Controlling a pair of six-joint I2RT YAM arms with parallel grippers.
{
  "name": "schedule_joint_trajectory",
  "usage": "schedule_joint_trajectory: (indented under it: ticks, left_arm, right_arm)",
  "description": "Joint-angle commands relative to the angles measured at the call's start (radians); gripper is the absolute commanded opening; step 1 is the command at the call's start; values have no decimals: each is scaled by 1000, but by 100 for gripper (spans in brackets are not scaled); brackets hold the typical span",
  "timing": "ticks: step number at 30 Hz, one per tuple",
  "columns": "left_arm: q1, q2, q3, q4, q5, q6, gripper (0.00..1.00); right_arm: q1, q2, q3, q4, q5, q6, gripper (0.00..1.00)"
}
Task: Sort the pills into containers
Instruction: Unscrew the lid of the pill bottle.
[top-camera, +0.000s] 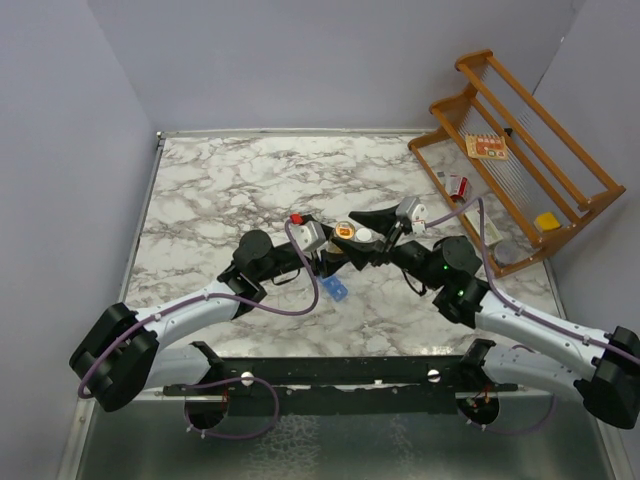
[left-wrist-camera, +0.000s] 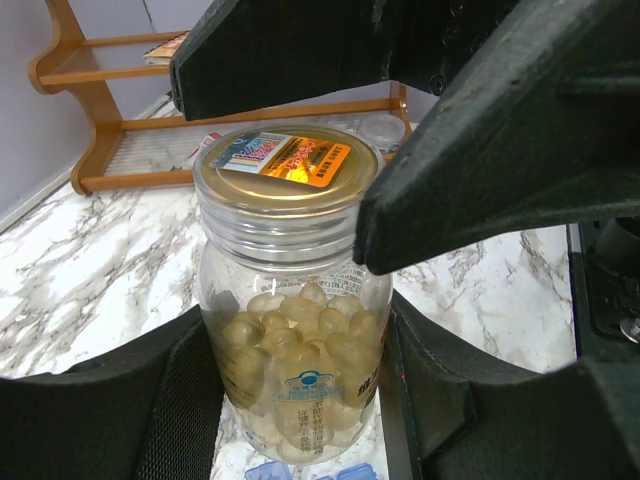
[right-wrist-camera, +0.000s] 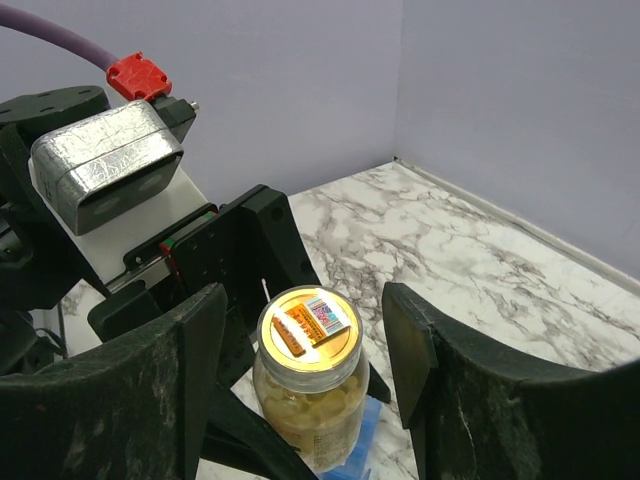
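Left gripper (left-wrist-camera: 295, 410) is about half closed and clamped on a clear jar (left-wrist-camera: 290, 280). Its black fingers (left-wrist-camera: 120, 410) press the jar's lower sides from left and right. The jar is upright and full of pale yellow pills (left-wrist-camera: 300, 330). Its gold screw lid (right-wrist-camera: 310, 325) is on, with an orange and blue sticker on top.

Right gripper (right-wrist-camera: 305, 300) hangs over the lid with its jaws spread wide. There is one finger on each side of the lid with a gap on both sides, so it grips nothing.

In the top view both arms meet at frame centre over the marble table (top-camera: 220, 190). The containers (top-camera: 335, 291), a small blue strip, lie on the table just below the two grippers, slightly left of centre. In the left wrist view the blue shows at the bottom edge under the jar. In the right wrist view it peeks out at the jar's lower right. Can't tell whether the jar touches the strip, or whether the compartment lids are up or down.

A wooden rack (top-camera: 520, 160) sits at upper right of the top view with a few small items on it.
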Motion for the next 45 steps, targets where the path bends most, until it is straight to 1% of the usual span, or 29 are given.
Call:
schedule_joint_trajectory:
  ticks: [1, 14, 21, 24, 26, 29, 31, 33, 36, 42, 45]
  left_arm:
    - [-4, -25, -5, 60, -5, -6, 0]
    - [-4, -27, -14, 77, -10, -12, 0]
    - [-3, -17, -15, 84, -10, -16, 0]
    - [-4, -15, -15, 87, -9, -19, 0]
    - [-4, -16, -15, 88, -8, -21, 0]
    - [-4, -18, -15, 90, -7, -20, 0]
    - [-3, -21, -15, 89, -6, -19, 0]
    - [-3, -20, -18, 89, 2, -17, 0]
    - [-4, -22, -21, 90, 39, -7, 0]
    - [-3, -55, -40, 87, 205, 8, 0]
    - [-3, -73, -45, 80, 314, -1, 0]
  right_arm:
    - [6, 21, 5, 45, 27, -4, 62]
    - [9, 58, 8, 69, 24, -3, 50]
    - [8, 46, 10, 78, 11, 4, 51]
    - [9, 44, 10, 83, 7, 6, 48]
    - [9, 53, 18, 76, 1, 3, 44]
    - [9, 57, 24, 68, -6, -1, 35]
    - [8, 57, 28, 62, -18, -6, 26]
    - [9, 51, 34, 47, -30, -16, 15]
    - [9, 29, 36, 31, -63, -34, 2]
    - [9, -34, 70, -118, -200, -108, 1]
    - [9, -76, 84, -194, -256, -132, 1]
